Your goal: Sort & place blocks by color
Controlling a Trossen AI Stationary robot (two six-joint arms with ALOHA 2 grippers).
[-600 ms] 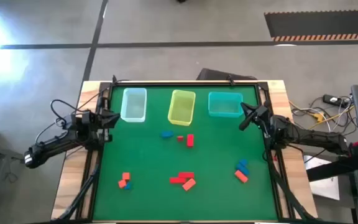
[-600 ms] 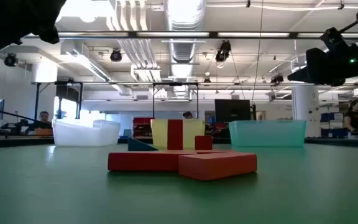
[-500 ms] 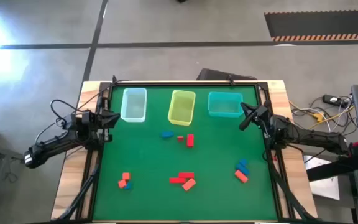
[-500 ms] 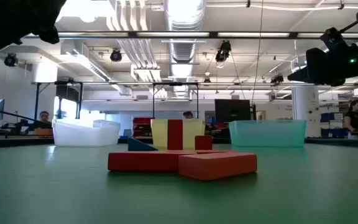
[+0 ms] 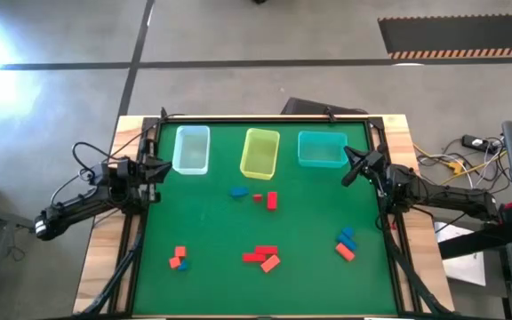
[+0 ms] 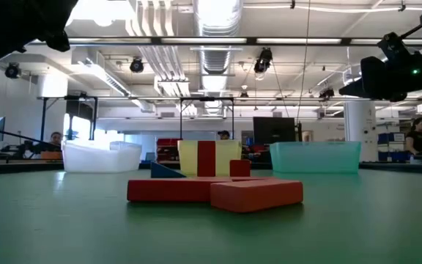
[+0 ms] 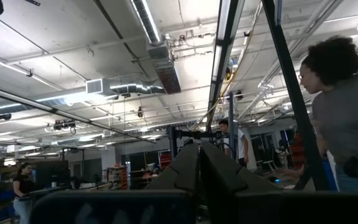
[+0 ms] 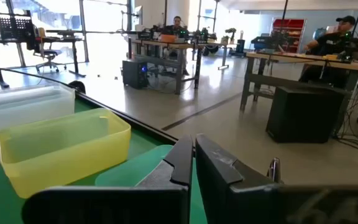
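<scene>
The blocks lie scattered on the green mat. A blue one [image 5: 238,191], a small red one [image 5: 257,197] and a red bar [image 5: 272,200] sit near the yellow bin. Red bars [image 5: 260,255] and an orange block [image 5: 270,263] lie near the mat's near edge. An orange, red and blue group [image 5: 180,259] lies to the left, and blue blocks [image 5: 348,237] with an orange one [image 5: 345,252] to the right. My left gripper [image 5: 160,169] hovers shut at the mat's left edge beside the clear bin. My right gripper [image 5: 348,170] hovers shut at the right edge by the teal bin. In the wrist views the left gripper [image 7: 199,168] and right gripper [image 8: 193,163] hold nothing.
Three translucent bins stand in a row along the far edge: clear [image 5: 191,149], yellow [image 5: 260,153] and teal [image 5: 321,148]. A dark frame rail [image 5: 265,116] borders the mat. The middle of the mat between the block groups is bare. People [image 7: 347,118] show in the room beyond.
</scene>
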